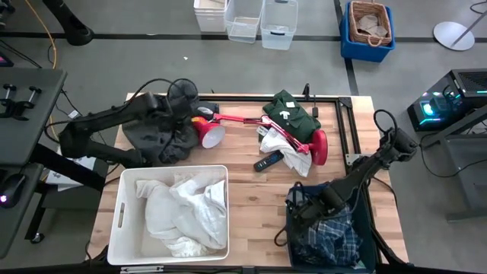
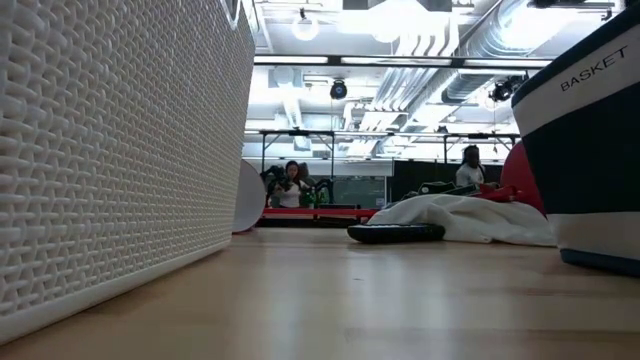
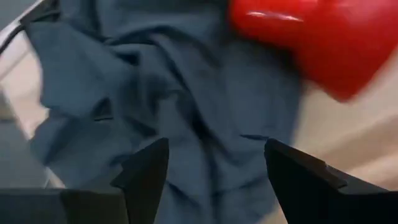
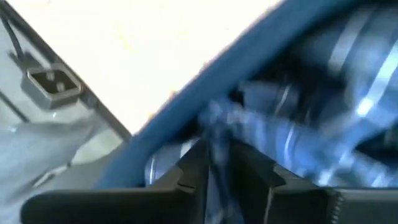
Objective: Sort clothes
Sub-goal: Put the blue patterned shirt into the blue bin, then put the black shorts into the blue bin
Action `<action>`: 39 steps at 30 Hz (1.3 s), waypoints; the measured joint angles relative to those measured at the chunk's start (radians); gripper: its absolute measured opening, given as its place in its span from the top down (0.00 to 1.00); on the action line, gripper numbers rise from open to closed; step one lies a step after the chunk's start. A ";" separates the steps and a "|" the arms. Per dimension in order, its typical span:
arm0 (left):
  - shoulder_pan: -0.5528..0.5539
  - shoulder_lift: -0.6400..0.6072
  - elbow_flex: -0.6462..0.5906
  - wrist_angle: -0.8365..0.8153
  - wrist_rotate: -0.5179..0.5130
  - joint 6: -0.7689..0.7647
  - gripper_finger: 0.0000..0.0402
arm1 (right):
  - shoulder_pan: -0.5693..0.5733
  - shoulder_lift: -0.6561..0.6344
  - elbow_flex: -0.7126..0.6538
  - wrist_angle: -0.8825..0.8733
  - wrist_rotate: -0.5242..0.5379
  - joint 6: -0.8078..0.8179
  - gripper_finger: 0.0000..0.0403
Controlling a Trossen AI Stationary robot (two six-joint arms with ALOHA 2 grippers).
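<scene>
A dark grey garment [image 1: 156, 141] lies crumpled on the table's far left, next to the red lamp's shade [image 1: 211, 132]. My left gripper [image 1: 176, 120] hovers open over it; in the left wrist view its fingers [image 3: 214, 171] stand apart above the cloth [image 3: 168, 93]. The blue-and-white plaid shirt [image 1: 331, 232] lies in the navy bin [image 1: 291, 199] at the near right. My right gripper [image 1: 302, 209] is at the bin's far-left corner, shut on the plaid cloth. White garments [image 1: 186, 209] fill the white bin [image 1: 122, 217]. A dark green garment [image 1: 289, 110] lies at the far middle. My right gripper pinches a bunch of the plaid shirt's cloth [image 4: 219, 140] between its two fingers, just inside the navy bin's rim [image 4: 186, 106]. Whether it holds an edge or a fold, I cannot tell. The rest of the shirt lies in the bin.
The red lamp's arm [image 1: 243, 119] and base [image 1: 319, 146] lie across the table's middle, over another white garment [image 1: 297, 158]. A black remote [image 1: 266, 161] lies beside it. In the low view the white bin wall [image 2: 100, 150] and the navy bin [image 2: 590, 150] flank bare wood.
</scene>
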 joint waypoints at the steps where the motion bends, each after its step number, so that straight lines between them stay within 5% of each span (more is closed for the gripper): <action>1: 0.023 0.014 0.000 0.004 -0.008 0.005 0.36 | -0.007 0.000 0.000 0.000 0.020 -0.012 0.84; 22: 0.292 0.424 0.000 0.092 0.019 0.072 0.32 | -0.063 -0.001 0.000 -0.015 0.104 -0.173 0.83; 27: 0.300 0.495 -0.073 0.204 0.098 0.117 0.35 | -0.053 -0.001 0.000 -0.016 0.105 -0.173 0.83; 31: 0.285 0.523 -0.173 0.285 0.143 0.115 0.48 | -0.050 -0.001 0.000 -0.016 0.106 -0.164 0.83; 36: 0.254 0.481 -0.241 0.339 0.153 0.148 0.91 | -0.046 -0.001 0.000 -0.009 0.103 -0.140 0.83; 39: 0.251 0.411 -0.236 0.353 0.162 0.155 0.94 | -0.046 -0.001 0.000 0.003 0.102 -0.140 0.83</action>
